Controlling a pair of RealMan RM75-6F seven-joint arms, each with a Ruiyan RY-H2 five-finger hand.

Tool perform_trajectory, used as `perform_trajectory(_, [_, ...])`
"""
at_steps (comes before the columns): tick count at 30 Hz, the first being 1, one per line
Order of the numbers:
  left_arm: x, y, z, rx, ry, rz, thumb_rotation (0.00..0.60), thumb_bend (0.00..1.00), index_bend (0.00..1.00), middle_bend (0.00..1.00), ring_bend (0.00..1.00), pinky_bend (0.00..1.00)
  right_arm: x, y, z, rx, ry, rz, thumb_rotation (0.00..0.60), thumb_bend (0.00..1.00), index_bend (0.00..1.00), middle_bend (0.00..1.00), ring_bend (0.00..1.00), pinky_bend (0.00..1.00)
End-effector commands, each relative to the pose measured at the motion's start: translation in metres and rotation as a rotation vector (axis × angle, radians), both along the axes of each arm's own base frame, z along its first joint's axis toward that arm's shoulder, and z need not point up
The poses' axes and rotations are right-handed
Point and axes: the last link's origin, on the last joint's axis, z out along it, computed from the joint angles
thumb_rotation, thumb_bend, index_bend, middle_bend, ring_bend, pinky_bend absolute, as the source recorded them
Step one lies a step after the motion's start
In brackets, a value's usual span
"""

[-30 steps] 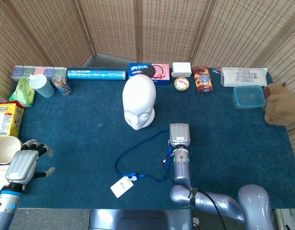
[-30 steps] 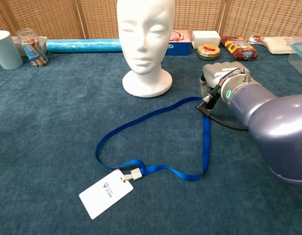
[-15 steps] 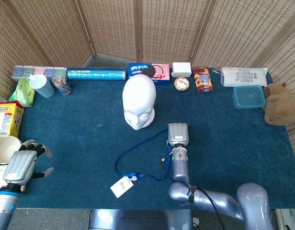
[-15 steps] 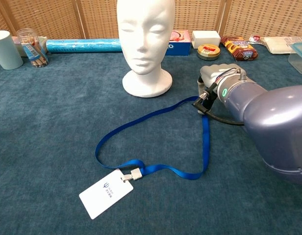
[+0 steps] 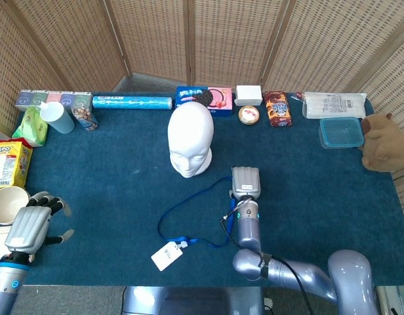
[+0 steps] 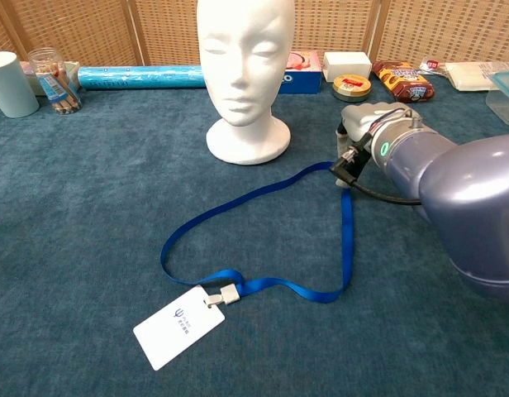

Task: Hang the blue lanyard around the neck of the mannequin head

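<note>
At far left, the left hand (image 5: 33,224) hovers w/ fingers spread, holding nothing, then the blue lanyard (image 6: 263,240) lies looped on the table (image 6: 89,190) before the mannequin head (image 6: 244,66), right hand (image 5: 245,183) over its far end, grip can't tell.

This looks like a robot test room or lab, not a home. The worktop (image 5: 110,170) is covered with a dark blue carpet-like cloth, and woven rattan screens (image 5: 222,39) stand behind it as a plain backdrop. Along the far edge many small goods are set in a row like props: a cookie box (image 5: 203,100), a snack bag (image 5: 277,108), a blue roll (image 5: 132,102), a white cup (image 5: 56,117). A white mannequin head (image 5: 190,139) stands in the middle.
</note>
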Motion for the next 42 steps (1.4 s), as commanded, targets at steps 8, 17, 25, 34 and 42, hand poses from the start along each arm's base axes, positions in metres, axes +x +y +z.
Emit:
perform_trajectory(8, [-0.001,-0.001,0.001,0.005,0.002,0.004,0.592,0.18,0.49,0.41,0.29,0.17,0.000,-0.010,0.000,0.022,0.001,-0.022,0.543,0.29,0.40,0.97,1.00,1.00])
perform_trajectory(17, [-0.001,-0.001,-0.001,0.000,0.002,0.004,0.592,0.18,0.49,0.41,0.29,0.17,-0.004,-0.014,0.001,0.036,0.007,-0.040,0.543,0.29,0.40,0.97,1.00,1.00])
perform_trajectory(25, [-0.001,-0.001,-0.001,-0.001,0.003,0.006,0.595,0.18,0.49,0.41,0.28,0.17,-0.004,-0.015,-0.001,0.035,0.005,-0.045,0.542,0.34,0.45,0.97,1.00,1.00])
perform_trajectory(34, [-0.001,0.000,-0.002,-0.009,-0.001,0.006,0.593,0.18,0.49,0.41,0.27,0.17,-0.003,-0.014,-0.004,0.039,0.001,-0.046,0.542,0.38,0.51,0.97,1.00,1.00])
perform_trajectory(42, [-0.002,0.000,-0.003,-0.011,-0.002,0.008,0.592,0.18,0.49,0.41,0.27,0.17,0.001,-0.011,-0.006,0.047,-0.001,-0.029,0.542,0.39,0.52,0.97,1.00,1.00])
